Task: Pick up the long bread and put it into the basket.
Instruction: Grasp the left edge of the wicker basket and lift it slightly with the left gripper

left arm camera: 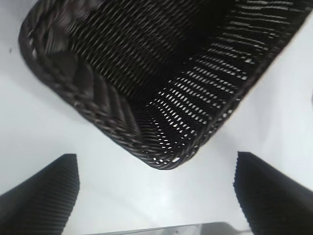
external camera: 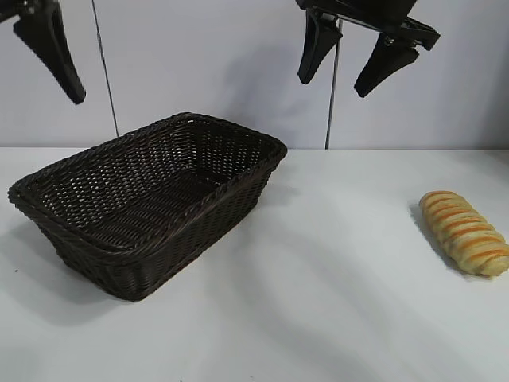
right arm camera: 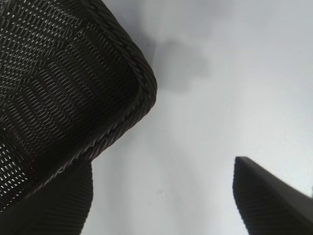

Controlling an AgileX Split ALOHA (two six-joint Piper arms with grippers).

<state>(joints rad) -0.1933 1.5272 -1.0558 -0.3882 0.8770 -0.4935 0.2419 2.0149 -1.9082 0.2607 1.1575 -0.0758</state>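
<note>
The long bread (external camera: 465, 232), pale yellow with orange-brown ridges, lies on the white table near the right edge. The dark-brown wicker basket (external camera: 56, 208) stands empty at the left and middle; its rim also shows in the left wrist view (left arm camera: 115, 120) and the right wrist view (right arm camera: 139, 78). My right gripper (external camera: 334, 87) hangs open high above the table, behind the basket's far right corner and well up-left of the bread. My left gripper (left arm camera: 155, 193) is open too, high at the far left, with only one finger (external camera: 52, 48) showing in the exterior view. Neither holds anything.
The white table (external camera: 318, 302) runs wide between basket and bread. A pale wall with two thin vertical dark lines (external camera: 330, 111) stands behind the table.
</note>
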